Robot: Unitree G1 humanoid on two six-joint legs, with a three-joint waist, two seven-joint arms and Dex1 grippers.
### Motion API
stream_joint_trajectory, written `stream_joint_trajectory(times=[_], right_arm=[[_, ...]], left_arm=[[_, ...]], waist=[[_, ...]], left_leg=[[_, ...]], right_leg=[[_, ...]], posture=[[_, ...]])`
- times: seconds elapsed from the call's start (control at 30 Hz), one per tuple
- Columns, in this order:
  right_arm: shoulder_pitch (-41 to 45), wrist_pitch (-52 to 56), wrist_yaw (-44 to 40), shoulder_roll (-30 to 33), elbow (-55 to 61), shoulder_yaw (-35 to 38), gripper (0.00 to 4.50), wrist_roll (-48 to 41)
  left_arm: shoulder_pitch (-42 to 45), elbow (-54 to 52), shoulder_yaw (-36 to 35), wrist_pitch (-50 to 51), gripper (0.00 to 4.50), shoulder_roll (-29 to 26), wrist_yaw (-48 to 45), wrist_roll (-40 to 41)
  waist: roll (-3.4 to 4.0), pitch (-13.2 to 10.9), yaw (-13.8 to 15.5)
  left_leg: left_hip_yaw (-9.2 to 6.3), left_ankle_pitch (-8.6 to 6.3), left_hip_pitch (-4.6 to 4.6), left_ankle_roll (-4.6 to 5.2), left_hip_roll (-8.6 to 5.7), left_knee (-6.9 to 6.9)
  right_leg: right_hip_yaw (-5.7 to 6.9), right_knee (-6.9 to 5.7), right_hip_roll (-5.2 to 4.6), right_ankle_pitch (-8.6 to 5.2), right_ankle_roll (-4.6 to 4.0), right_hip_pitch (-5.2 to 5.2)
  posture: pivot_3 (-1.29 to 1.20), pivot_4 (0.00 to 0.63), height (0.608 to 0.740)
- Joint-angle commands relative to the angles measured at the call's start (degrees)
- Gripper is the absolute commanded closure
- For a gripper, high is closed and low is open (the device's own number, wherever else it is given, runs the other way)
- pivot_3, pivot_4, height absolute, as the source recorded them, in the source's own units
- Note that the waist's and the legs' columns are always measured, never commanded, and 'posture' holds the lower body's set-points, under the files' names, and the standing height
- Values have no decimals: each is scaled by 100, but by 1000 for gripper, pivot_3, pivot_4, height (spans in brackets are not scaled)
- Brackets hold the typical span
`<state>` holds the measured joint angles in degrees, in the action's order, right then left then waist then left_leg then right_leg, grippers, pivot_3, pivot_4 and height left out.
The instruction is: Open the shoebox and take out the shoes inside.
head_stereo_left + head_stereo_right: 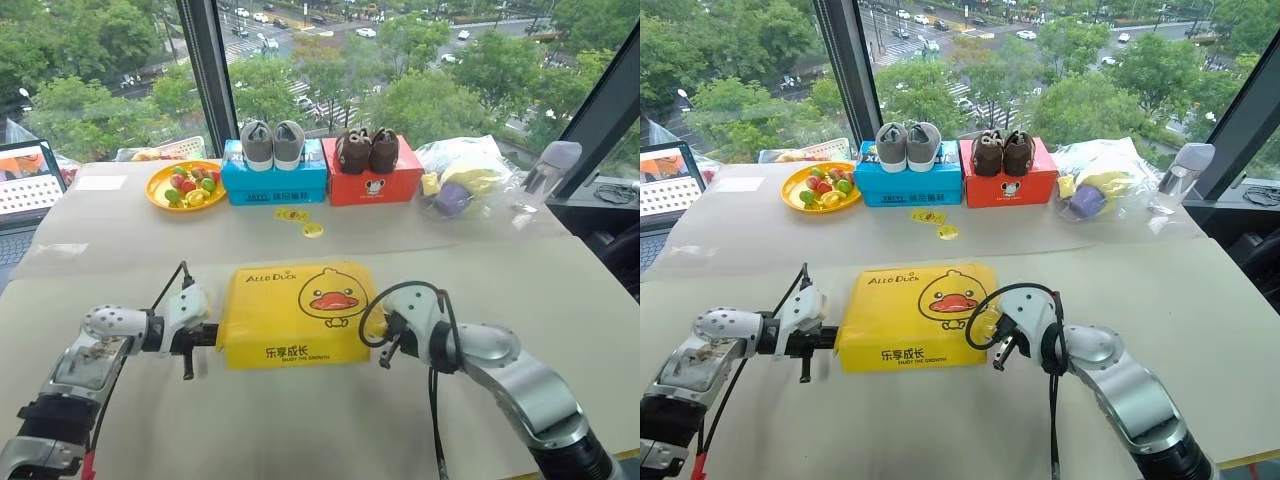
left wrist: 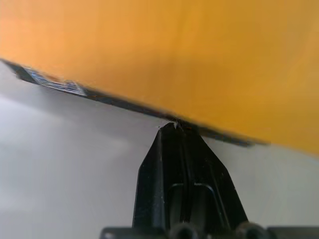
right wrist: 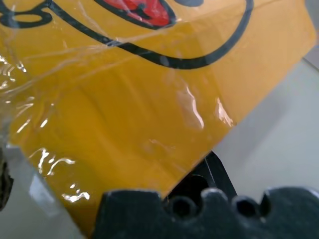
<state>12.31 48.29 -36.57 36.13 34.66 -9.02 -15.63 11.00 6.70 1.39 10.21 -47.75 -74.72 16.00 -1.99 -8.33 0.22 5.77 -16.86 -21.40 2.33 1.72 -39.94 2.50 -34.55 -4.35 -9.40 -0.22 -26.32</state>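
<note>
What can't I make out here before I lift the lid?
- The shoes: the closed shoebox hides them in both eye views.
- Right claw tips: right wrist view, covered by the box corner.
- Left claw contact at the lid edge: left wrist view, blurred.
- Laptop: cut by the left edge.

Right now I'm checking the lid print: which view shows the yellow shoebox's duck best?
The left eye view: the shoebox lies whole, duck and lettering readable. The right eye view shows nearly the same. The right wrist view catches part of the duck; the left wrist view, a yellow edge.

"AlloDuck" on the yellow shoebox [image 1: 296,313] lid, front print seemingly Chinese.
</note>
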Motion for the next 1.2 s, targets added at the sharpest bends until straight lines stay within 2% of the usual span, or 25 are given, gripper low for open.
stream_joint_trajectory(times=[0.03,0.17,0.27,0.4,0.5,0.6,0.7,0.8,0.87,1.0,1.1,1.2], right_arm=[[-148,69,-331,388,465,848,4500,-459],[-370,97,-572,765,488,1455,4500,-778],[-415,75,-611,886,407,1587,4500,-876],[-408,105,-835,1096,511,1468,4500,-1054],[-423,462,-1279,1352,1160,1544,4500,-1865],[-548,682,-1750,1676,1730,1544,4500,-2724],[-642,579,-2115,2032,2049,1214,4500,-3006],[-381,360,-1874,1900,1908,348,4500,-2489],[-212,187,-1720,1831,1656,-143,4500,-2010],[6,64,-1437,1552,977,-706,4500,-1449],[138,269,-925,1048,655,-872,4500,-1265],[143,357,-713,783,620,-863,4500,-1239]], left_arm=[[-144,241,-279,-216,4464,-411,56,-189],[-19,472,-672,322,4464,-497,233,192],[90,461,-861,680,4464,-644,178,336],[-102,-231,-1087,1131,4464,-1026,-402,857],[-581,-616,-1480,1441,4464,-1772,-1205,1190],[-1389,-840,-2022,1277,4464,-2431,-1757,1611],[-2258,-1090,-2396,697,4464,-2881,-1778,2082],[-2592,-1270,-2730,647,4464,-3072,-1778,2676],[-2578,-1420,-2795,552,4464,-2992,-1778,2750],[-2165,-1779,-2861,316,4464,-2259,-1464,2598],[-2350,-2026,-2878,-270,4464,-1371,-1125,2288],[-2633,-2222,-2931,-335,4464,-1037,-1197,2241]], waist=[[0,0,12],[0,0,28],[-2,-1,32],[-6,-6,29],[-6,-7,5],[-5,-9,-28],[0,-13,-4],[-11,-20,33],[-9,-24,56],[-5,-26,64],[-10,-24,32],[-15,-24,8]], left_leg=[[-1,0,1,0,0,1],[-2,0,4,-1,4,1],[-2,1,6,-2,5,-1],[-1,1,3,-3,7,-1],[1,-4,-6,-5,7,3],[1,-16,-6,-17,16,9],[-1,-33,8,-19,16,10],[-1,-38,18,-19,14,7],[-1,-38,18,-21,14,-2],[4,-36,21,-21,11,-15],[6,-36,21,-22,9,-12],[14,-40,19,-28,13,-6]], right_leg=[[0,2,0,-1,1,0],[3,1,1,-7,0,1],[4,-2,1,-8,-3,2],[4,-3,2,-9,-2,-1],[3,3,1,-9,-2,-11],[5,-1,7,-18,-6,-19],[10,-19,-1,-49,-26,-17],[10,-26,-7,-83,-36,-8],[12,-32,-7,-85,-39,-9],[9,-40,-7,-85,-39,-4],[7,-43,-4,-84,-39,-3],[0,-46,10,-66,-49,-8]], posture=[[0,150,731],[0,150,731],[0,150,731],[0,150,731],[0,150,731],[0,150,731],[0,150,731],[0,150,731],[0,150,731],[0,150,731],[0,150,731],[0,150,731]])
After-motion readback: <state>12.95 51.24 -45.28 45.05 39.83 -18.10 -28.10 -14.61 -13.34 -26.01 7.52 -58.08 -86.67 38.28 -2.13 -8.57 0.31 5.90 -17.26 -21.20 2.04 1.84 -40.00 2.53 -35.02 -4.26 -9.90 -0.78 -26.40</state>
